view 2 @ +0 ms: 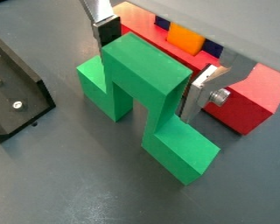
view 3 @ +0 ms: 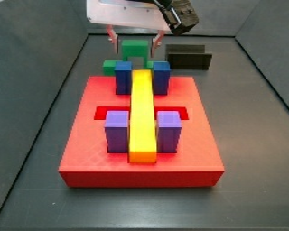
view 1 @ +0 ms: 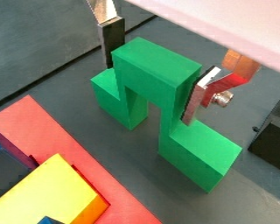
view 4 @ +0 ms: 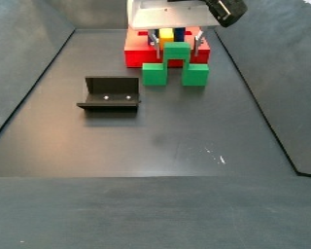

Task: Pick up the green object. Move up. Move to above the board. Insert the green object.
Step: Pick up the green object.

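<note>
The gripper (view 1: 152, 73) is straddling the green object's (view 1: 154, 92) raised cube, its fingers (view 2: 203, 87) beside opposite faces, open around it. The green object is sitting on the floor just beside the board (view 3: 98, 153), which is carrying blue blocks (view 3: 161, 74), purple blocks (view 3: 170, 131) and a yellow bar (view 3: 142, 117). The fixture (view 4: 110, 94) is standing apart.

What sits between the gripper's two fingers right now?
The raised middle of the green object sits between the fingers of the gripper, beside the board. Both wrist views show it; contact can't be confirmed.
</note>
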